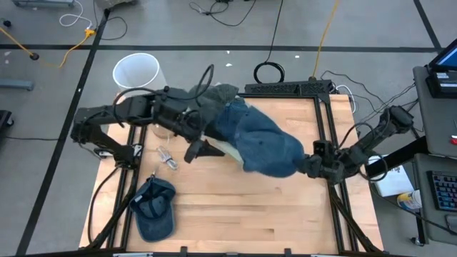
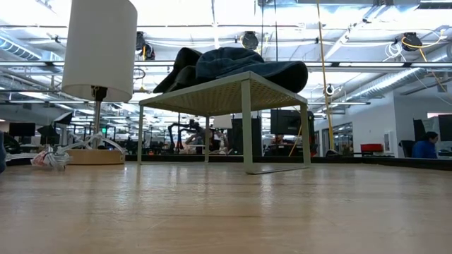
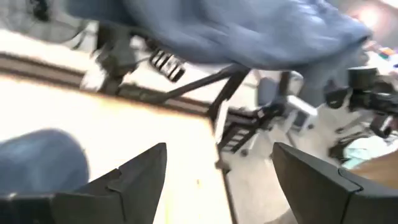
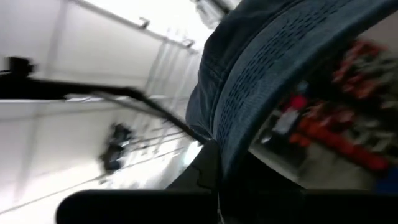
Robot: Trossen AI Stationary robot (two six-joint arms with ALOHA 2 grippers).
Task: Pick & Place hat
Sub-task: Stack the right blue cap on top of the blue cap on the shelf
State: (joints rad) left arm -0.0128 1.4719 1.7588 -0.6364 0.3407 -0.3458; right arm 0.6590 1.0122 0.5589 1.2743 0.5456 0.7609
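Observation:
A pile of hats rests on a small white mesh stand (image 2: 244,88) at mid-table: a big blue denim hat (image 1: 260,143) on top and a dark grey one (image 1: 218,96) at the far-left side. Another blue cap (image 1: 153,207) lies flat on the table's near-left part. My left gripper (image 1: 196,151) hangs open by the pile's near-left side, the denim (image 3: 249,31) ahead of it. My right gripper (image 1: 314,165) is shut on another denim hat's right end. Neither gripper shows in the low view. My right gripper holds that blue denim hat by its right-hand edge (image 4: 227,134), a stitched band of cloth that runs down between the two fingers. It comes at the hat from the table's right side. The rest of the hat (image 2: 254,65) is in the air, clear of the pile on the stand.
A lamp with a white shade (image 1: 136,71) stands at the far-left corner, its base (image 2: 92,156) on the table. A small crumpled clear thing (image 1: 166,157) lies near the left gripper. Black frame rails (image 1: 328,135) line the table's edges. Bare wood (image 1: 250,207) lies at the near side.

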